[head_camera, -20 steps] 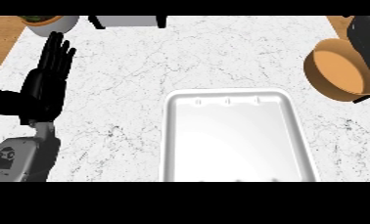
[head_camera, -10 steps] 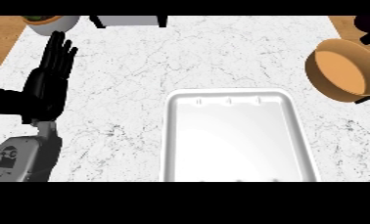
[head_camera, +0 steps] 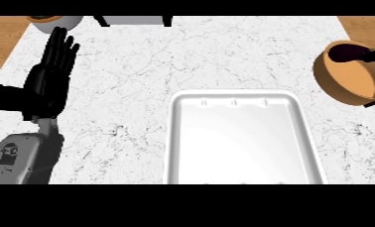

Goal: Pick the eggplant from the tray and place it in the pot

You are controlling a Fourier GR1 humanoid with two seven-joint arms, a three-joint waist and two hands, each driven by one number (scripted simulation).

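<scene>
Left hand [head_camera: 47, 80]: fingers straight, upright, held nothing; rested near counter [head_camera: 183, 57] left edge. Right hand's fingers just in view at right edge. Tray [head_camera: 177, 141] at front edge carried no eggplant. Dark purple shape, likely eggplant [head_camera: 350, 52], was held by right hand over pot [head_camera: 338, 80] at right edge. Judgement: placement looked not yet done.

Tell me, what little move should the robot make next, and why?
Probably settle what looks like the eggplant down into the pot: that dark purplish shape shows at the pot's far rim, and the white tray holds nothing. The right hand's fingers just show at the right edge; the left hand rests open at the left.
</scene>
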